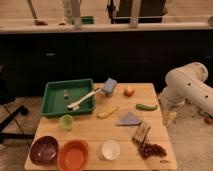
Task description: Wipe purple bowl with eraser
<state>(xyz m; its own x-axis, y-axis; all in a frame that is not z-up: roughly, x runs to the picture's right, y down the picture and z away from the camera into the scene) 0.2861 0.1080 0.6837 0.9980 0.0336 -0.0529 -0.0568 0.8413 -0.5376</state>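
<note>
Wooden worktop (90, 131) before dark cabinets | green tray (68, 83) far left holds a white-handled brush (82, 99) | purple bowl (44, 150) near-left corner, orange bowl (73, 154) just right of it | eraser (141, 132) near right, well apart from it | gripper (170, 118) off the right edge, grip state cannot be told.

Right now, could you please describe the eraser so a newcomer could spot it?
On the wooden table, look near the edge where the robot's hand hangs. The eraser is the small tan block with dark edges, between the grey cloth and the grapes.
</note>
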